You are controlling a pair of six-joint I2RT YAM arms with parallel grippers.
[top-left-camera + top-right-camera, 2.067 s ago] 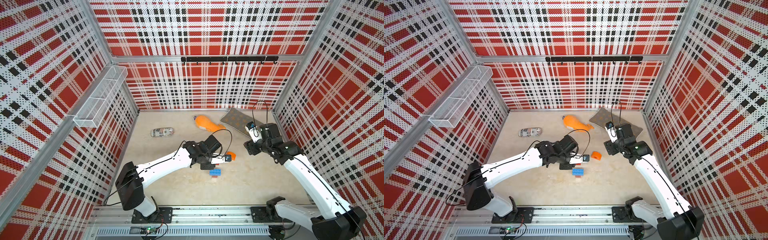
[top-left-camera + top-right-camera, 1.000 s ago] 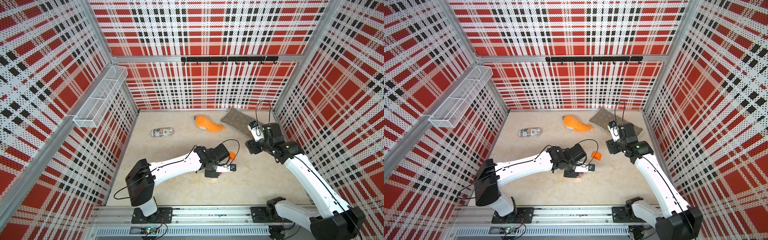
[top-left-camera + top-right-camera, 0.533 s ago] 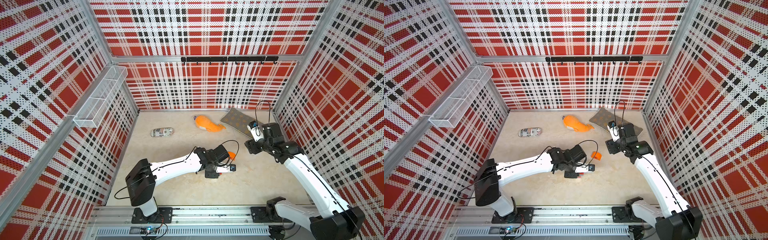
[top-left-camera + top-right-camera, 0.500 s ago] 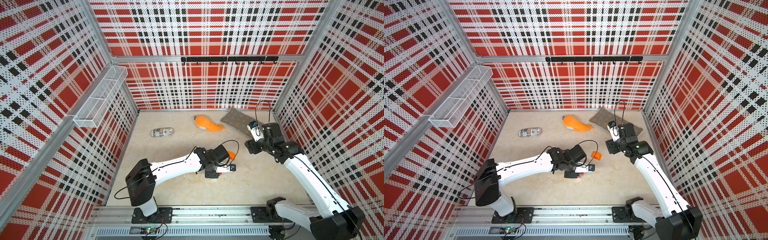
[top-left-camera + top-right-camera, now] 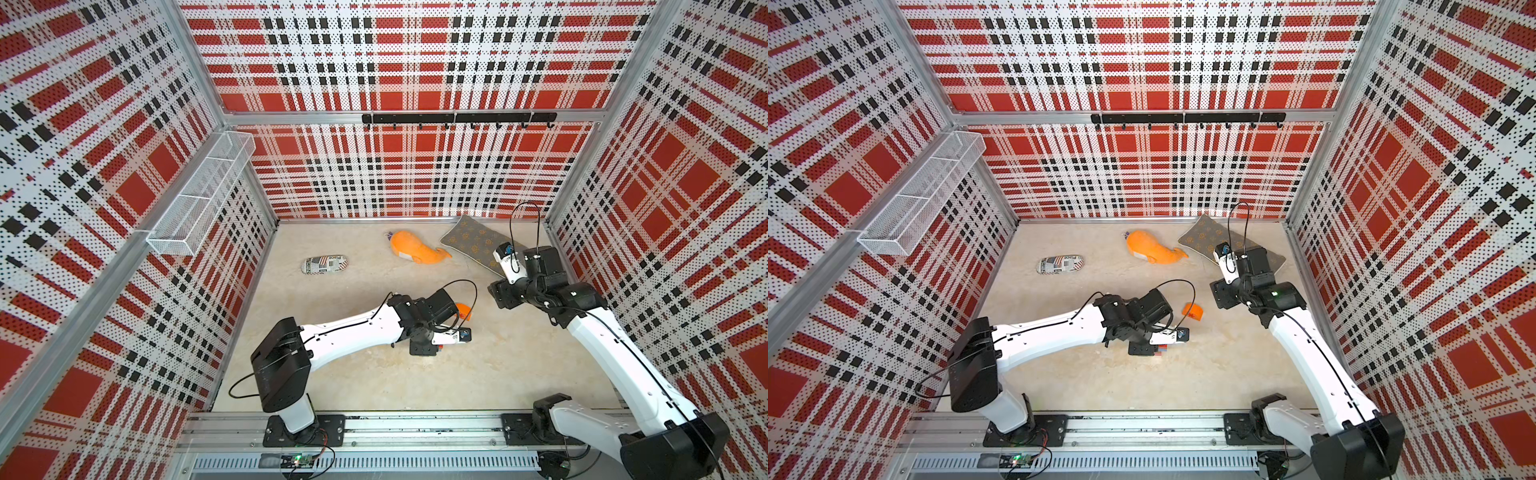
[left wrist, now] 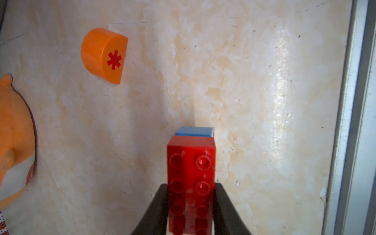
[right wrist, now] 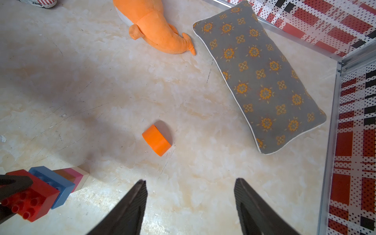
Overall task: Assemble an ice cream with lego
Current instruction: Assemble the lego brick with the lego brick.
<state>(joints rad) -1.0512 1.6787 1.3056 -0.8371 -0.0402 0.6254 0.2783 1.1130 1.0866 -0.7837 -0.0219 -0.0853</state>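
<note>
Left wrist: lego (image 6: 191,162) inside left pincer (image 6: 190,185)

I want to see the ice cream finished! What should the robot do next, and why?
Probably lower the open right gripper onto the orange top piece: it lies alone on the table, while the left gripper is busy, shut on the red brick.

Red asterisk (image 6: 114,60) on orange piece (image 6: 95,50); "Place" on striped pouch (image 5: 324,264)

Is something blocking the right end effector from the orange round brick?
No. Only bare table lies between the right end effector and the orange round brick. The brick stack, below the left end effector, sits aside.
</note>
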